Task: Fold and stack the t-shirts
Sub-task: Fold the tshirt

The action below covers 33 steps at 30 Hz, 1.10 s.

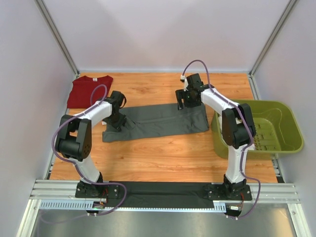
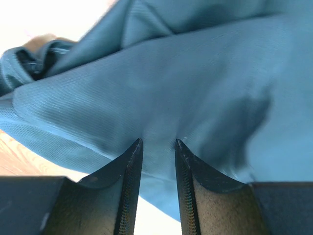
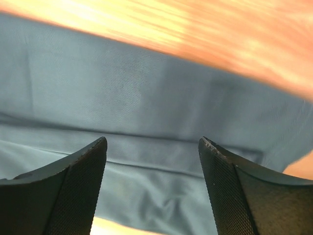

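- The dark grey t-shirt (image 1: pixel 158 121) lies in the middle of the top view, folded into a long band. It runs from centre left, slightly rising, to centre right across the wooden table (image 1: pixel 158 158).
- The dark red t-shirt (image 1: pixel 88 91) lies flat in the upper left of that view, at the table's far corner. It is close to the grey one.
- The left gripper (image 1: pixel 117 124) is down on the left end of the grey band. In the left wrist view its fingers (image 2: pixel 128 169) stand narrow with none of the grey cloth (image 2: pixel 195 88) pinched between them, and creases spread out from the tips.
- The right gripper (image 1: pixel 189 102) hangs over the upper right end of the band. In the right wrist view its fingers (image 3: pixel 73 188) stand wide apart with nothing between them. The grey cloth (image 3: pixel 122 88) lies flat beneath and bare wood (image 3: pixel 220 29) runs along the top; this view is blurred.
- An olive-green plastic basket (image 1: pixel 292 126) sits at the right of the top view, beside the band's right end. The right arm (image 1: pixel 236 129) crosses in front of its left wall.
- Purple cables (image 1: pixel 197 63) loop off both arms.
- A black mat (image 1: pixel 163 193) lies between the arm bases at the bottom of the view.
- No writing is sharp enough to read in any view.
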Motion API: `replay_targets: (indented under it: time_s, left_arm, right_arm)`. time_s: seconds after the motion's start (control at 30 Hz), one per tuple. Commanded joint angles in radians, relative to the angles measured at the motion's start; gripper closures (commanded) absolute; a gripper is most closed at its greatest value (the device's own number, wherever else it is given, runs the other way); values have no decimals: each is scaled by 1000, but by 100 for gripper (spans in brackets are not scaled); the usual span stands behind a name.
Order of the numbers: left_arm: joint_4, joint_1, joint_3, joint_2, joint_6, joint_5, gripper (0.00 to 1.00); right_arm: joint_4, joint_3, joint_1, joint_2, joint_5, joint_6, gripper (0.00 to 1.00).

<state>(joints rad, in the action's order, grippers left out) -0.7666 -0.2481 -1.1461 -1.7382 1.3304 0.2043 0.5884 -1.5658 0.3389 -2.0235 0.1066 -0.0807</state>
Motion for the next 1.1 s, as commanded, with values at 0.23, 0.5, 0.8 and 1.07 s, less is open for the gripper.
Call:
replay_targets:
  time_s: [0.23,0.5,0.8,1.07]
  left_arm:
    - [-62,3,-36,-100,35,115,60]
    - [-281,10,-300,-251,-211,277,61]
    - [-151,10,-230,-251,-323,196,65]
    - [-91,10,-277,-268,-442,149,68]
  right_arm:
    - [-22,24,28,-58,131,338,28]
    - [48,47,66,-64,165,322,22]
    - [44,214,178,-1,44,260,23]
    - [24,406,213,95,-70,122,23]
